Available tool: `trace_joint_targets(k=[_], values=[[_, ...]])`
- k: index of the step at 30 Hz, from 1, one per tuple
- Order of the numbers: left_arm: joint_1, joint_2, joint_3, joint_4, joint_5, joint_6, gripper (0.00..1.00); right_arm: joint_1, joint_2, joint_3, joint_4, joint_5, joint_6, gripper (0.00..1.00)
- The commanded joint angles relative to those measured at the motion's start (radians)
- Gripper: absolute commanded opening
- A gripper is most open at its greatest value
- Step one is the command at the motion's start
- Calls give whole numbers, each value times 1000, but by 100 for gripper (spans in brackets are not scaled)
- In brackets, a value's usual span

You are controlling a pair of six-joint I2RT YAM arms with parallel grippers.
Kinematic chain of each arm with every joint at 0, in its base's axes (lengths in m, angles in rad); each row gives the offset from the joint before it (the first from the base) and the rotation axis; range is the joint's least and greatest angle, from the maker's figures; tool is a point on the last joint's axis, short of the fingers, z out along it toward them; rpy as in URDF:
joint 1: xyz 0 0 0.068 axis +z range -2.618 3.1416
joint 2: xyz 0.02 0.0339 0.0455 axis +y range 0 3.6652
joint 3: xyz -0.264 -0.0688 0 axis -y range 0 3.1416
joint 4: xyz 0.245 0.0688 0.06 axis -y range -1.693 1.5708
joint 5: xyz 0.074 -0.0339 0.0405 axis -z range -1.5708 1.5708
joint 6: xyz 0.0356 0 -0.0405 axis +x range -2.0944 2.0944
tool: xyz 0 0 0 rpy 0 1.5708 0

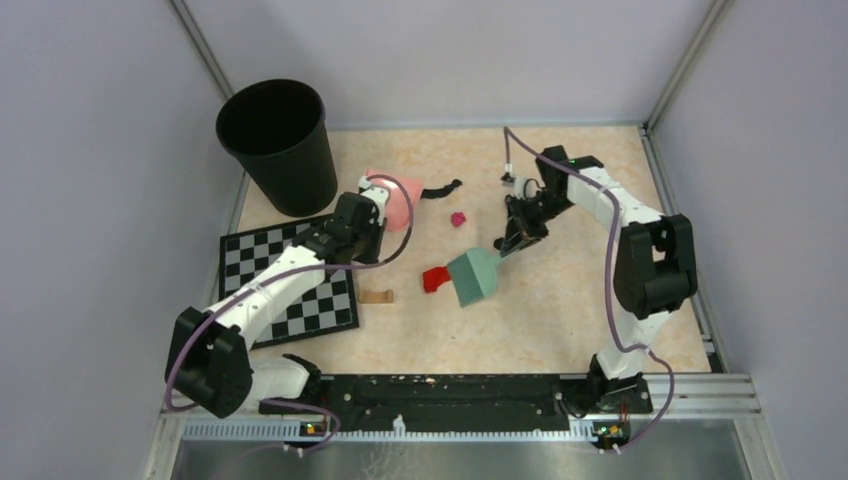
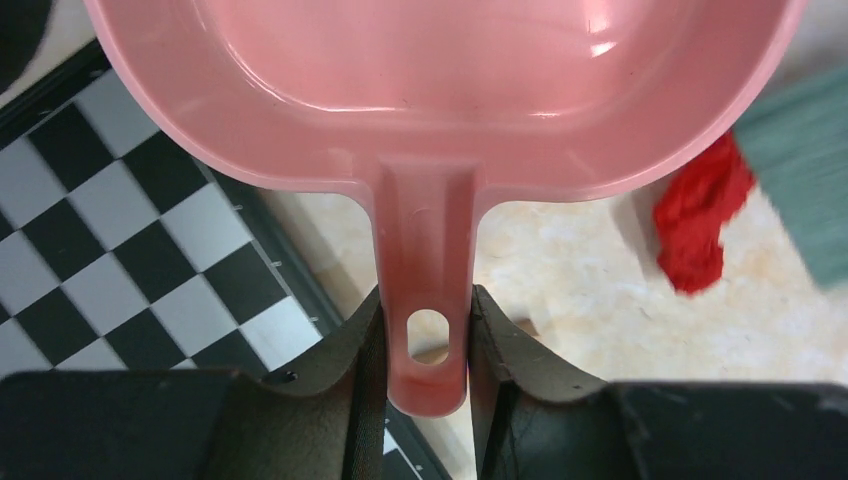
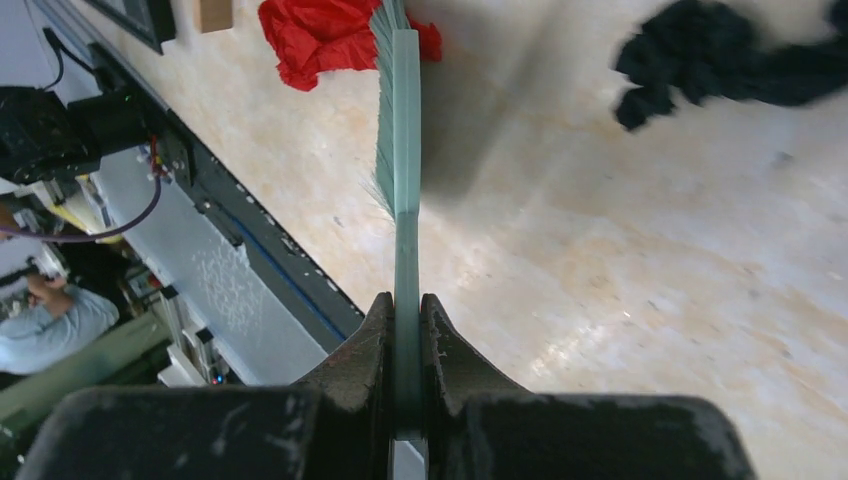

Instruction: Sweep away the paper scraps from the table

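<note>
Bright, even overhead light; white glare on the pink dustpan [image 2: 440,80] ahead of the left gripper [image 2: 427,315]; the green brush [image 2: 800,170] to its right is blurred; ahead of the right gripper [image 3: 405,310] a soft shadow darkens the table [image 3: 600,250].

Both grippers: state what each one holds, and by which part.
Left gripper holds the pink dustpan by its handle end, at the hanging hole. Right gripper holds the green brush by its thin handle.

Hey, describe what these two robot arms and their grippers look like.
Both the left arm and right arm have white links between bulky black joints, with a purplish-grey cable looping along each. The left gripper and right gripper have matte black, wedge-shaped fingers.
</note>
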Motion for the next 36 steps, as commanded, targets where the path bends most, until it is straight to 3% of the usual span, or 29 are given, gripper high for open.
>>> trace_joint_targets(k=[1,5,9,15,20,25,30,33,36], values=[[-80,66,108,-130,67,19,0,-90,-107,-27,-56,53,-99,0],[-231,149,197,-295,5,9,0,-176,-173,-2,-59,51,-131,0],[-313,202,236,-398,61,-25,1,-293,-180,66,-104,7,-181,0],[-419,196,224,-448,168,-73,2,-485,-169,154,-222,-170,-294,0],[-508,238,173,-464,220,-98,6,-529,-207,144,-215,-151,-333,0],[-576,310,140,-429,202,-125,19,-531,-254,94,-166,-127,-320,0],[-607,307,65,-251,202,-171,35,-530,-253,82,-167,-125,-324,0],[-660,261,2,-147,103,-220,55,-531,-254,76,-172,-128,-331,0],[-726,178,-75,-66,22,-289,62,-530,-264,64,-177,-133,-341,0]])
